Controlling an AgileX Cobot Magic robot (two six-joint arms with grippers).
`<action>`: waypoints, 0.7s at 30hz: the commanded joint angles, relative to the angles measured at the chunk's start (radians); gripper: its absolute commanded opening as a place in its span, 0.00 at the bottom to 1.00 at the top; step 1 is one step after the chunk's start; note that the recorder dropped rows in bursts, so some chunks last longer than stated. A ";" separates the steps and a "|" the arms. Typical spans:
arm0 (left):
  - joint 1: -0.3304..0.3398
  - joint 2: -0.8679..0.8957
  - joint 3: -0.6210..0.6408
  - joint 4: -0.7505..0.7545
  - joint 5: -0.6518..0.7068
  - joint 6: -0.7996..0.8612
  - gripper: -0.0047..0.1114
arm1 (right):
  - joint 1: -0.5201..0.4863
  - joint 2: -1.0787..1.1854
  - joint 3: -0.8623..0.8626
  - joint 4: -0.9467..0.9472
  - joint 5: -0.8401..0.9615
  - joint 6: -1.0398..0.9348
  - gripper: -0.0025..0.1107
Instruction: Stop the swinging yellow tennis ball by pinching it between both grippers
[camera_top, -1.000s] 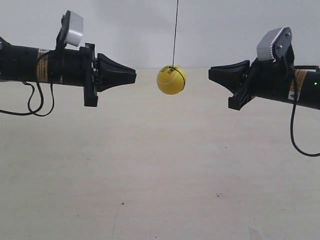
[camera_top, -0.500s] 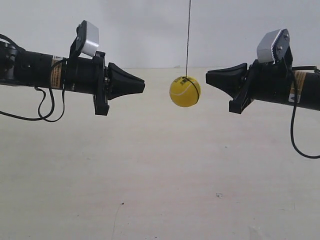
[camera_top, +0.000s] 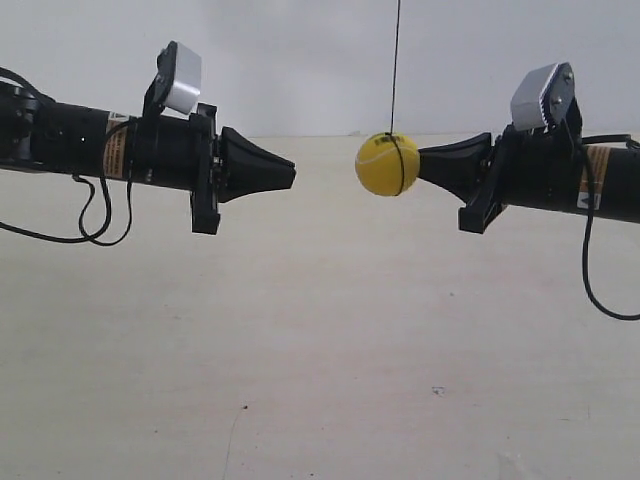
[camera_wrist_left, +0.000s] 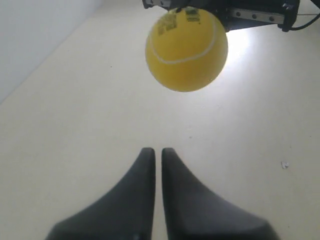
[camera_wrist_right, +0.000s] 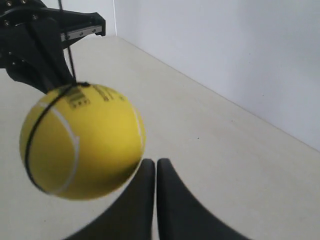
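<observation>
The yellow tennis ball (camera_top: 387, 164) hangs in the air on a thin black string (camera_top: 395, 70). It sits right at the tip of my right gripper (camera_top: 425, 160), touching it or nearly so. In the right wrist view the ball (camera_wrist_right: 82, 142) looms large just beside the shut right gripper (camera_wrist_right: 155, 162). My left gripper (camera_top: 290, 176) is shut and points at the ball from the other side, with a clear gap of air between them. In the left wrist view the ball (camera_wrist_left: 186, 47) floats well beyond the left gripper (camera_wrist_left: 156, 151), its white seam and dark print showing.
A pale tabletop (camera_top: 320, 330) lies well below both arms, with a white wall (camera_top: 300, 60) behind. Black cables (camera_top: 95, 215) droop from the arms. The opposite arm (camera_wrist_left: 260, 12) shows behind the ball in the left wrist view.
The ball has swung from midway between the tips over to the right gripper's tip. The left arm has advanced toward the ball; the right arm has barely moved.
</observation>
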 joint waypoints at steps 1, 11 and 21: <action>-0.032 0.001 -0.005 -0.006 -0.004 0.021 0.08 | -0.004 -0.010 0.000 -0.016 -0.012 0.009 0.02; -0.050 0.023 -0.068 0.000 -0.001 -0.016 0.08 | -0.004 -0.010 0.000 -0.037 -0.045 0.027 0.02; -0.050 0.023 -0.072 0.003 -0.015 -0.016 0.08 | -0.004 -0.010 0.000 -0.039 -0.059 0.029 0.02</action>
